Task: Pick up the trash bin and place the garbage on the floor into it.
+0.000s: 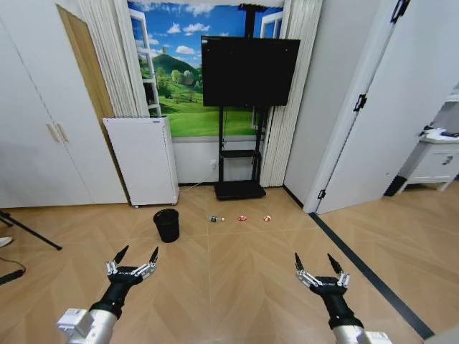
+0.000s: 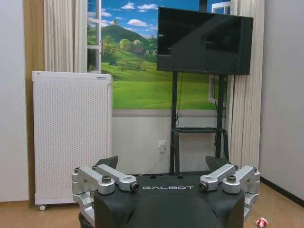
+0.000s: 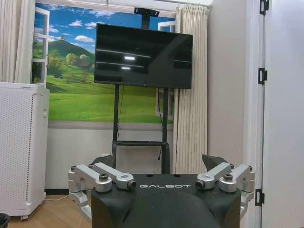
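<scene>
The trash bin [image 1: 166, 225] stands upright on the wooden floor [image 1: 237, 272], left of centre and far from the robot, just in front of the white air purifier [image 1: 142, 160]. To its right, well apart from it, the garbage lies in a row on the floor: a clear bottle [image 1: 216, 218] with a green label, then two red-and-white wrappers [image 1: 242, 218] [image 1: 267, 218].

In the head view the left tool [image 1: 136, 254] hovers near and to the left, prongs spread wide, holding nothing. The right tool [image 1: 318, 260] hovers near and to the right, likewise spread wide and unladen.

The left wrist view shows one wrapper [image 2: 261, 222] on the floor beside that tool's body. The right wrist view catches a dark rim at its lower corner, too little to identify. Both wrist views show the television [image 3: 142, 55] on its stand against the far wall.
</scene>
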Available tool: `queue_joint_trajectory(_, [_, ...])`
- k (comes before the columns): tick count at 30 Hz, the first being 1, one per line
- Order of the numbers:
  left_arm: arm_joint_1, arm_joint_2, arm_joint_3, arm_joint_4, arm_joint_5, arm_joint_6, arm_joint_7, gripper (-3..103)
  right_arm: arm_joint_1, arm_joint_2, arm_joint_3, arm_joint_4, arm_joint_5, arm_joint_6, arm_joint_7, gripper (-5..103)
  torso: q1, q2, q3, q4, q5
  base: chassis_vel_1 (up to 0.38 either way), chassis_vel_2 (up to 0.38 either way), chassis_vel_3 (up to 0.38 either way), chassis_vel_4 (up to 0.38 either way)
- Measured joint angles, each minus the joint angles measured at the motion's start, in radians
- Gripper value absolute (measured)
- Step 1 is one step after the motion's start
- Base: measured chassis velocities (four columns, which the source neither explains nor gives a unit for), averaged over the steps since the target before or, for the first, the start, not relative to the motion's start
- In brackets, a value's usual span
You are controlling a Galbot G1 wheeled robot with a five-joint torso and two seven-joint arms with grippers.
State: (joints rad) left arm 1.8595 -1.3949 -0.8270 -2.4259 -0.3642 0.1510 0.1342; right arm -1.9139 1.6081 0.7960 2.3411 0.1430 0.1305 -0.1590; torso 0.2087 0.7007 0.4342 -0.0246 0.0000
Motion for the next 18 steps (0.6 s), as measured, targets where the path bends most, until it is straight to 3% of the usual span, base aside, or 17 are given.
queue_joint_trajectory(5, [0.013,-0.033,0.015,0.000,0.021,-0.003,-0.003,99,0.001,0.000,0.003,0.000,0.001,0.000,0.000,100,0.000,0.000,0.000,0.0001,0.0000,0.000,0.000,0.000,0.000])
queue_joint_trajectory(18, [0.015,-0.037,0.005,-0.003,0.017,-0.005,-0.010,99,0.000,0.000,-0.001,-0.005,0.016,0.002,-0.001,100,0.000,0.000,0.000,0.0000,0.0000,0.000,0.000,0.000,0.000])
